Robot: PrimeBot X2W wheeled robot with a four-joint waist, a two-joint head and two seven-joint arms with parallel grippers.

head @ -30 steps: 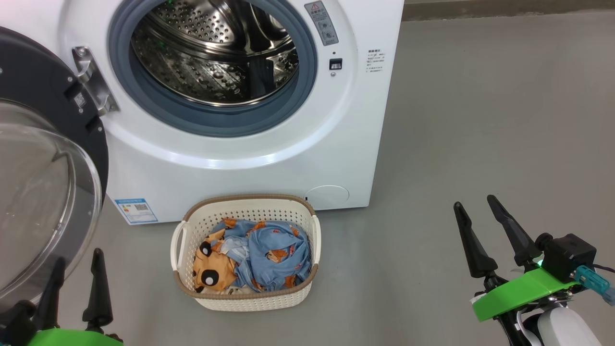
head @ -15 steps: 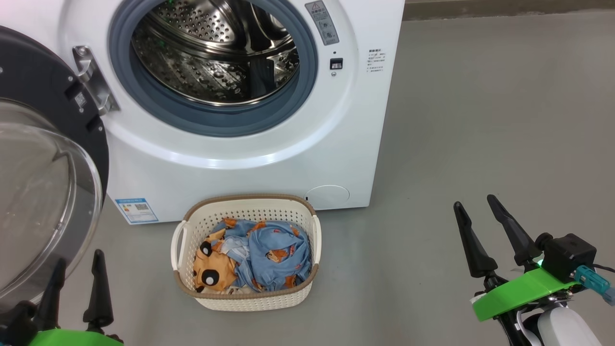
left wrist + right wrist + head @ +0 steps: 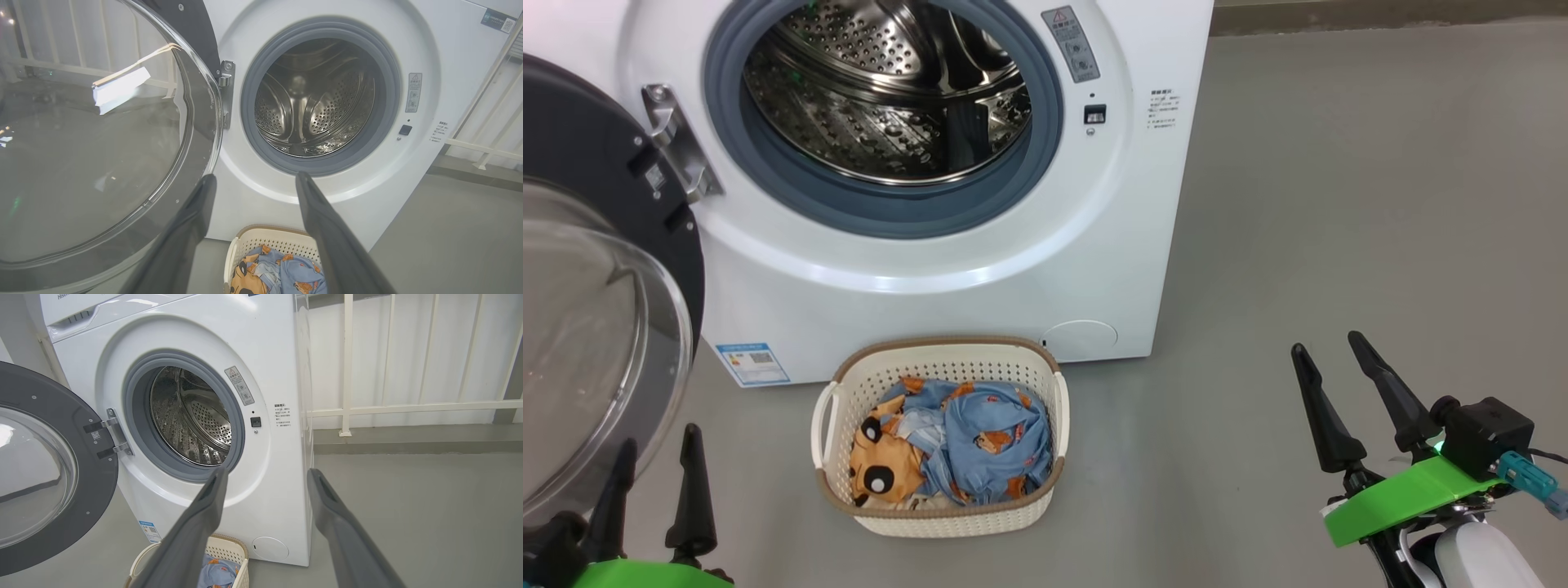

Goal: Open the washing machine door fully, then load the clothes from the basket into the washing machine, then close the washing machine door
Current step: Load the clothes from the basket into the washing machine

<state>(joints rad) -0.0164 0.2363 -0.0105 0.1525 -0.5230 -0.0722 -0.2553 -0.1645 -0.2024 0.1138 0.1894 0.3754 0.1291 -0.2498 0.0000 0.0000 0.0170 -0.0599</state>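
Only my head view has crept a little; nothing itself has moved. At left the door [image 3: 605, 327] hangs swung wide, so opening looks done. My left jaws sit low beside it, spread wide and empty. The clothes [image 3: 980, 441] lie in the basket [image 3: 947, 347] before the washer [image 3: 931, 269], so loading is next. My right jaws hover well right of it, wide and empty, pointing up.

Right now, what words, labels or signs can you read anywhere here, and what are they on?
"Hisen...": brand lettering on the washing machine, top panel, cut by the picture's edge.
Warning triangle: on the grey sticker beside the drum opening; its print is too small.
Black printed lines on the front: too small.
Blue label sticker, with a square code: too small.
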